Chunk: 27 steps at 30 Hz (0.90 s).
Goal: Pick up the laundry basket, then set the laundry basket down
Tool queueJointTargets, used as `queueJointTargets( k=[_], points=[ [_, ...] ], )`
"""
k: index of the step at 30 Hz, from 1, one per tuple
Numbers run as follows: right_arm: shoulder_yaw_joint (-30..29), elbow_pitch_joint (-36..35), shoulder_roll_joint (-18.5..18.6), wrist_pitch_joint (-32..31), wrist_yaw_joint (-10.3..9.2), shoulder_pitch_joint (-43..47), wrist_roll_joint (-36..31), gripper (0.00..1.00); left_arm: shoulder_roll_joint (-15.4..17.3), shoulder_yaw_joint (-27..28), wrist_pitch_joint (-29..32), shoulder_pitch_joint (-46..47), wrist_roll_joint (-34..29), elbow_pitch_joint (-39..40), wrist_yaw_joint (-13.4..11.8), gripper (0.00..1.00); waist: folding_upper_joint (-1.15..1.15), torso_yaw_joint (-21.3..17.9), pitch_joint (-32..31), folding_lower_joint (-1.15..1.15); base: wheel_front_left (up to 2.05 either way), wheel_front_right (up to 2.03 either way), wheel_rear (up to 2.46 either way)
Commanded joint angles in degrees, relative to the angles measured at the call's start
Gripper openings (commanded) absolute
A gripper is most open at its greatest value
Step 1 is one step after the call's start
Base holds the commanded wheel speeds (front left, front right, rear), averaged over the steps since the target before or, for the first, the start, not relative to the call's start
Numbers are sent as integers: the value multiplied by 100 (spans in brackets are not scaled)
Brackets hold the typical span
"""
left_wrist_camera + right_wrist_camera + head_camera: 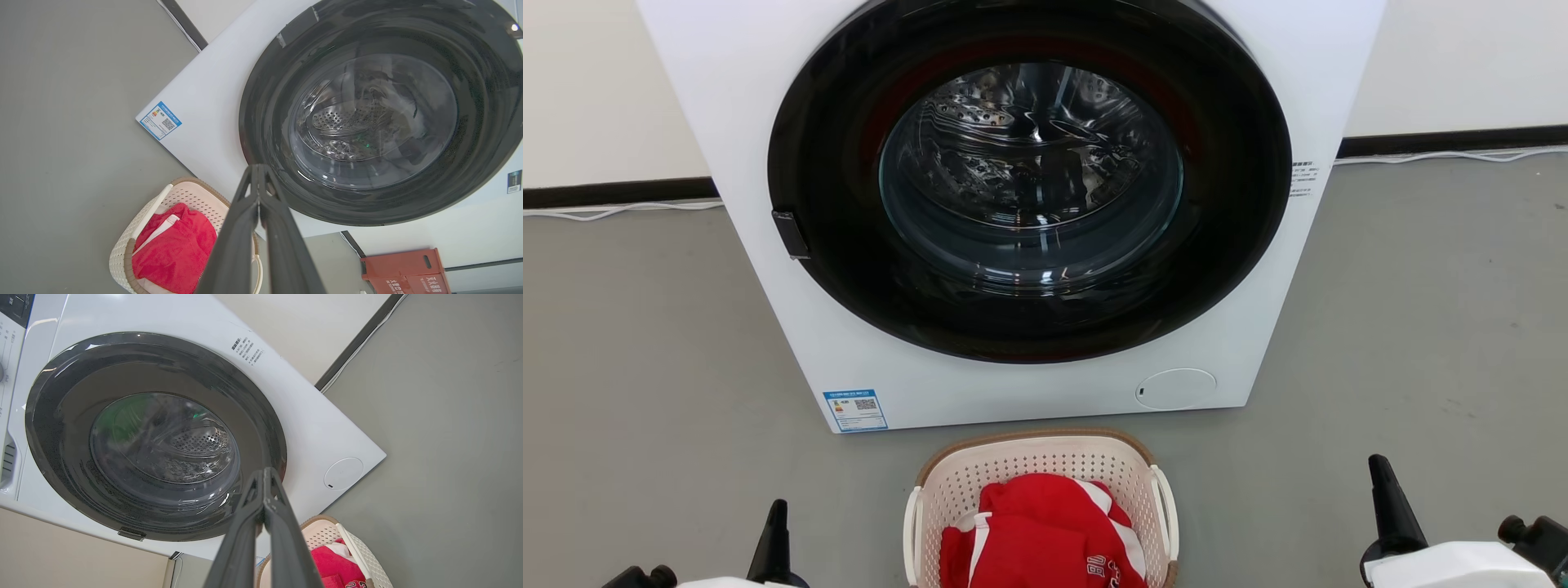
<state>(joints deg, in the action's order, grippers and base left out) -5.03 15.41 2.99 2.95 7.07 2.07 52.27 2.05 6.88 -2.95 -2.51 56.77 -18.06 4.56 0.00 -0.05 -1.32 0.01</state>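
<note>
Two grippers frame the bottom of the head view, each with its long dark fingers pressed together and holding nothing: the left gripper [776,523] at the lower left, the right gripper [1382,478] at the lower right. Between them, on the grey floor [645,367], sits one laundry basket [1029,465], cream and perforated, with a brown rim and two white side handles [1168,502], one on each side. It stands apart from both grippers, nearer the left one in that view, and neither touches it. Inside lies a heap of red cloth [1037,531] with white stripes; how many pieces it holds cannot be told. Just behind the basket stands one white washer [743,98], its single round dark door [1241,245] closed, the steel drum [1029,147] visible through the glass. One blue label [855,410] marks the washer's lower left corner. In the left wrist view, one orange-red crate [404,269] stands beside the washer.
</note>
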Motion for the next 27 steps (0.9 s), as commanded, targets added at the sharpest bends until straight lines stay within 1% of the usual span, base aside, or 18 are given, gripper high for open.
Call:
queueJointTargets(
  k=[1,27],
  points=[
    [56,-144,39,-38,24,-248,147,0,71,67,38,339,129,181,51,0,0,0,2,-1,0,0,0],
    [-45,-141,14,-482,33,-531,2026,0,77,17,482,599,1797,287,169,0,0,3,74,-1,0,0,0]
  ],
)
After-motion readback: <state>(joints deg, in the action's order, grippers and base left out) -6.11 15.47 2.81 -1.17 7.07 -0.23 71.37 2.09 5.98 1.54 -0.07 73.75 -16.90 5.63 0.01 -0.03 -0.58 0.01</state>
